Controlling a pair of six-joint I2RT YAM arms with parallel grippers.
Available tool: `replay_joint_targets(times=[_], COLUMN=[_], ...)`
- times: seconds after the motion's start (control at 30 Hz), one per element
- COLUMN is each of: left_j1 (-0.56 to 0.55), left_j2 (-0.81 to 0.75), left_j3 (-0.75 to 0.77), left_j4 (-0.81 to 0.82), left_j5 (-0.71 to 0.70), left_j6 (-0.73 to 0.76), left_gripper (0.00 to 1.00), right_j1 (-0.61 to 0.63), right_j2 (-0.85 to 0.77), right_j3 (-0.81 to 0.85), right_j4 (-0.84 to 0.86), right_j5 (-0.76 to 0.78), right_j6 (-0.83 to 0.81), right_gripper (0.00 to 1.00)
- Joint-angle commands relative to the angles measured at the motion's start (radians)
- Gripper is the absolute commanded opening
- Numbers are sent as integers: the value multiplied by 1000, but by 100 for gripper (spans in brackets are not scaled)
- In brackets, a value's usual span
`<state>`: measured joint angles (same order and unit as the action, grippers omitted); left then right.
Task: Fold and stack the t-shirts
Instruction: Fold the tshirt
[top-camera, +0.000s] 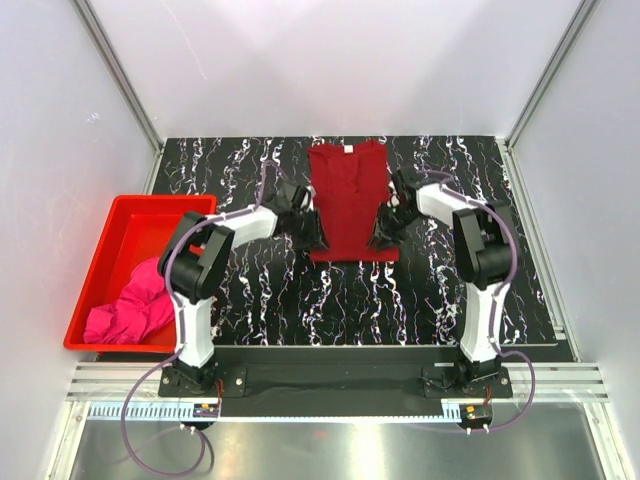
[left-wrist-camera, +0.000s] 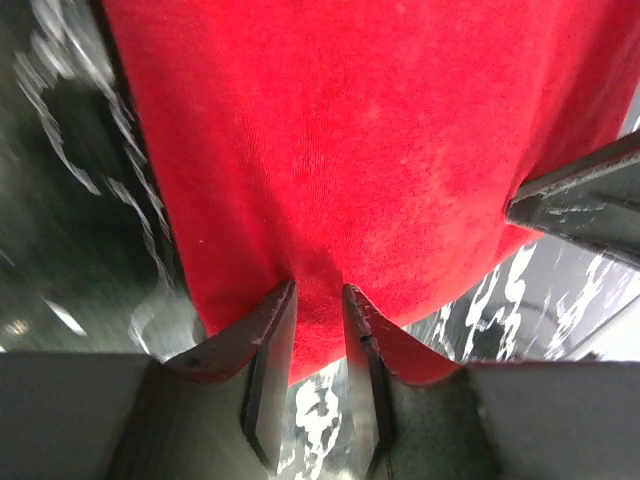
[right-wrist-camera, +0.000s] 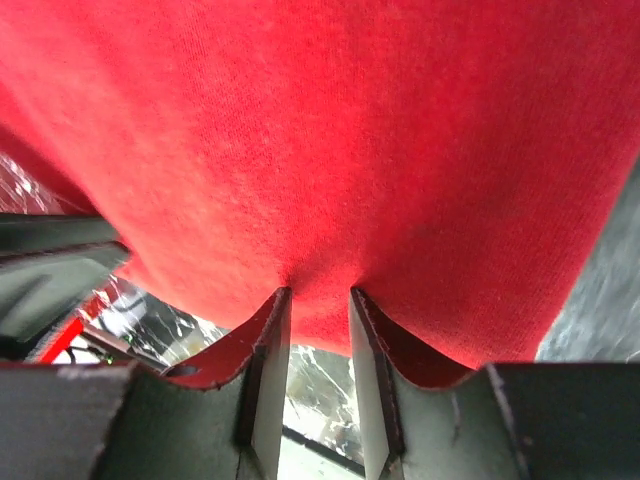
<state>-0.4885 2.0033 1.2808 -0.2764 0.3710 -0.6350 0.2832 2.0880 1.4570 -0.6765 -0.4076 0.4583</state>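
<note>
Lengthwise near-to-far, crimson t-shirt (top-camera: 347, 200), collar at the far end.

Bright even light, wrist cams partly blurred

Black white-veined marble table (top-camera: 280, 300); red bin (top-camera: 125, 230); crimson t-shirt (top-camera: 347, 200); magenta t-shirt (top-camera: 125, 315).

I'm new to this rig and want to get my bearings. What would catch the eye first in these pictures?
A dark red t-shirt lies spread at the middle of the black marbled table, collar away from the arms. The left gripper and right gripper each pinch its cloth, one on each side towards the near end. At the table's left, a pink t-shirt lies crumpled in a red plastic bin.
</note>
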Motion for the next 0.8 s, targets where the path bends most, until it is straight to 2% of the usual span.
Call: replay_joint_targets(times=[0.0,0.07,0.17,0.23,0.27,0.3,0.33,0.4,0.43,0.53,0.63,0.73,0.77], left_j1=[-76,-119,-159,-163,-163,-163,-162,-154,-150,-78,0,82,94], left_j2=[-75,-132,-224,-322,-366,-450,-489,-578,-596,-606,-546,-433,-402], left_j3=[-135,-217,-305,-372,-389,-397,-397,-368,-339,-296,-217,-140,-121], left_j4=[-67,-63,-93,-122,-135,-182,-211,-292,-309,-317,-279,-215,-202], left_j5=[-49,-43,-49,-38,-43,-52,-79,-110,-142,-104,-93,-46,-28], left_j6=[49,64,86,84,90,98,109,139,139,130,141,178,185], left_gripper=[32,32,33,34,36,38,46,53,60,63,63,60,58], right_j1=[-1,-1,-1,-1,1,-1,-3,-21,-33,-105,-165,-187,-188], right_j2=[-115,-195,-340,-465,-505,-585,-621,-678,-701,-642,-518,-409,-382], right_j3=[-192,-285,-514,-582,-599,-612,-606,-568,-548,-462,-364,-278,-239], right_j4=[89,116,153,149,96,65,34,-23,-37,-51,-49,-20,-17], right_j5=[-26,-43,-91,-125,-117,-103,-77,-53,-24,-16,-20,-16,-13], right_j6=[17,49,108,128,125,115,103,91,77,25,-16,-41,-44], right_gripper=[37,37,37,38,40,48,53,61,67,71,71,68,64])
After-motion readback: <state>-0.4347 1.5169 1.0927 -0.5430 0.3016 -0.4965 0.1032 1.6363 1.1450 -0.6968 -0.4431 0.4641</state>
